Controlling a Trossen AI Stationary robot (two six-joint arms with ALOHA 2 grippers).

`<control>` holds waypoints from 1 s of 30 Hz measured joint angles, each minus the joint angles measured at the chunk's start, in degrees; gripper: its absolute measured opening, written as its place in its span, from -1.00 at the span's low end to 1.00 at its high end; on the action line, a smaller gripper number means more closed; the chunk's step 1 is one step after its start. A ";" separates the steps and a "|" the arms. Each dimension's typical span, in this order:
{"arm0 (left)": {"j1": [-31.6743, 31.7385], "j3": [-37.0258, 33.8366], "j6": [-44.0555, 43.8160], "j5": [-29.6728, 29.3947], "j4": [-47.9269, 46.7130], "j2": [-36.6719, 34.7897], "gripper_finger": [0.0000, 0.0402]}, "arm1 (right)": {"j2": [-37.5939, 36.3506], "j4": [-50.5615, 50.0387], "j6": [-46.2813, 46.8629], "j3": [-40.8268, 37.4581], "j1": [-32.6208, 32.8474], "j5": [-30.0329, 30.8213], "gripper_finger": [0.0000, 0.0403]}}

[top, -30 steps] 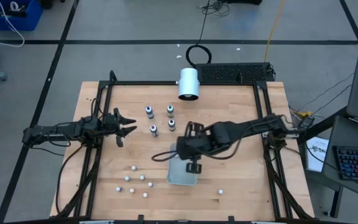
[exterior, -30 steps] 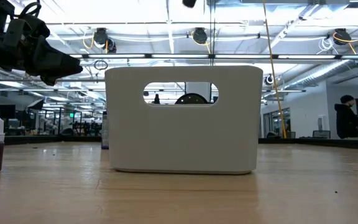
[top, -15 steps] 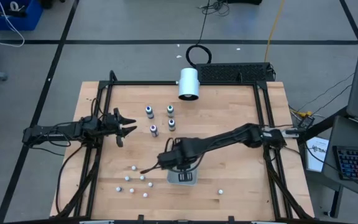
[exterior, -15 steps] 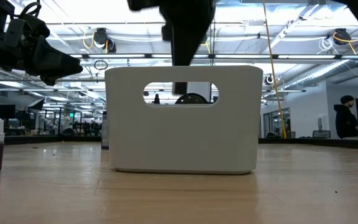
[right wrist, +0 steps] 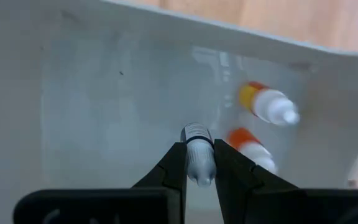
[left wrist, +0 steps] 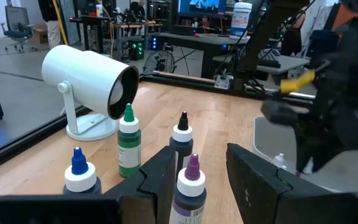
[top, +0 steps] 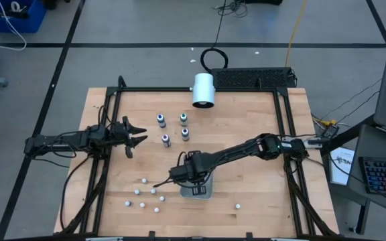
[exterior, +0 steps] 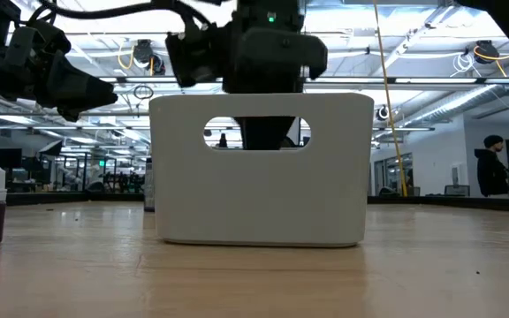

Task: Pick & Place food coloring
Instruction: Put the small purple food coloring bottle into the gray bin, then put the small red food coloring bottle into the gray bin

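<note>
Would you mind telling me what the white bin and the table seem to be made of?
The bin looks like moulded plastic with a matte, slightly satin finish: its white walls are smooth, its corners rounded, and a handle slot is cut through the side. The table looks like pale butcher-block wood: grain and plank seams show, under a faint sheen that may be a sealant.

Bin (top: 197, 192) opening is blocked by right gripper (right wrist: 199, 163). 4 bottles (top: 166, 140) stand apart w/ gaps between; bare board is left right of bin.
</note>
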 joint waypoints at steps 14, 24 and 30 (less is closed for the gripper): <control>0.00 0.00 0.00 0.02 0.00 0.00 -0.27 | -0.13 3.29 -0.18 -3.14 0.00 -3.02 -0.79; -0.02 -0.01 0.00 0.01 -0.02 -0.01 -0.27 | 0.14 3.31 1.99 -3.39 0.00 -3.04 -0.22; -0.02 0.00 0.00 0.02 -0.02 0.00 -0.27 | -0.53 3.09 2.25 -3.38 0.15 -3.04 -0.23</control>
